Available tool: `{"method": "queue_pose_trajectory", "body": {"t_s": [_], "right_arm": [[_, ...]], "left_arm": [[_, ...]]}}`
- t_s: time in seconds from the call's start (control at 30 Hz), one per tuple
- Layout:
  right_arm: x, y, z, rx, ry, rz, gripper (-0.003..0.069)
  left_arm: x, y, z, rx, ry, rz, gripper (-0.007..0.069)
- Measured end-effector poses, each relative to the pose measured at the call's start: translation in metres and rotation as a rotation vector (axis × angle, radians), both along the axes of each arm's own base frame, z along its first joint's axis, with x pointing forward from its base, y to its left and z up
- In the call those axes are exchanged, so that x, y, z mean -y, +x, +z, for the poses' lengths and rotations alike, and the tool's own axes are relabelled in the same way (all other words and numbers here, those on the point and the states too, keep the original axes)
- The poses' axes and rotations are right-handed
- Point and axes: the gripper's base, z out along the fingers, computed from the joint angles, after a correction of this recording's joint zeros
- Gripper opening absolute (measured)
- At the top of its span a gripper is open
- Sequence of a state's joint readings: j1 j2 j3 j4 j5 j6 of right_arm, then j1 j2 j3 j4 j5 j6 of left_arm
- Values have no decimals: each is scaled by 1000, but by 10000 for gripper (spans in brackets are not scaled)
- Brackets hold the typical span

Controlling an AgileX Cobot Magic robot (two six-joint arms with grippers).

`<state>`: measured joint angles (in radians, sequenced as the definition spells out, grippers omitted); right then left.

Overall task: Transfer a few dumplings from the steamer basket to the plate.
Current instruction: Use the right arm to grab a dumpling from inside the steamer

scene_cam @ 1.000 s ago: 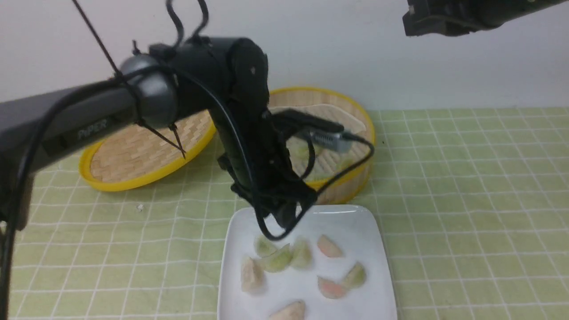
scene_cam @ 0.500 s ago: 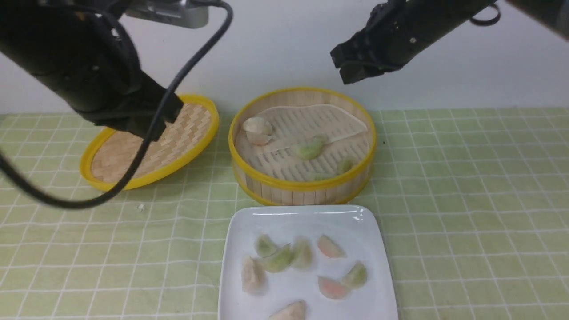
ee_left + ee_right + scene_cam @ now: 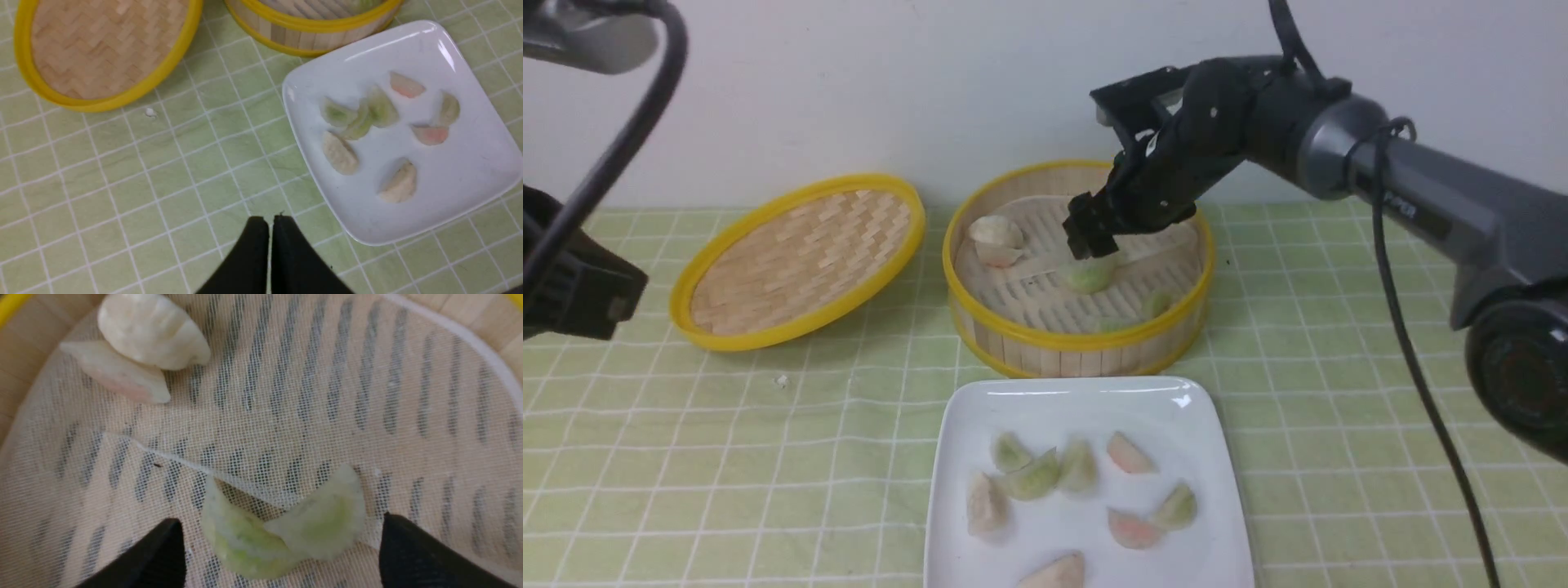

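Eight dumplings on plate, several more in steamer basket.

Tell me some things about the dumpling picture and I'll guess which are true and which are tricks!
1. The right fingers are open with a green dumpling between them. True.
2. The plate has nothing on it. False: several dumplings lie on it, green, pink and whitish.
3. The left fingers are shut and hold nothing. True.
4. The lid is on top of the basket. False: the lid lies beside the basket, on the robot's left, and the basket is open.
5. There are no dumplings left in the basket. False: the green one and two pale ones are there.
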<state>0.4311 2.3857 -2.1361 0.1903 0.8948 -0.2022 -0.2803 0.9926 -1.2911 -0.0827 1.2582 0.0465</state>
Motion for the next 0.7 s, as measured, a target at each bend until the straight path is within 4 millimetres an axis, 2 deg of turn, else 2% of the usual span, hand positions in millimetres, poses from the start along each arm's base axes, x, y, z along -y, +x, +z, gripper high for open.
{"method": "queue_pose_trajectory", "body": {"t_s": [0.3, 0.4, 0.57, 0.7], "right_arm": [[-7, 5, -37, -38, -31, 7, 596], [-8, 5, -36, -49, -16, -19, 533], [-7, 4, -26, -91, -24, -32, 354], [-5, 1, -3, -132, -56, -22, 357]], "left_arm": [[-5, -6, 3, 17, -7, 56, -6], [-5, -6, 3, 17, -7, 56, -6], [-5, -6, 3, 17, -8, 57, -6], [-5, -6, 3, 16, -10, 60, -6]]}}
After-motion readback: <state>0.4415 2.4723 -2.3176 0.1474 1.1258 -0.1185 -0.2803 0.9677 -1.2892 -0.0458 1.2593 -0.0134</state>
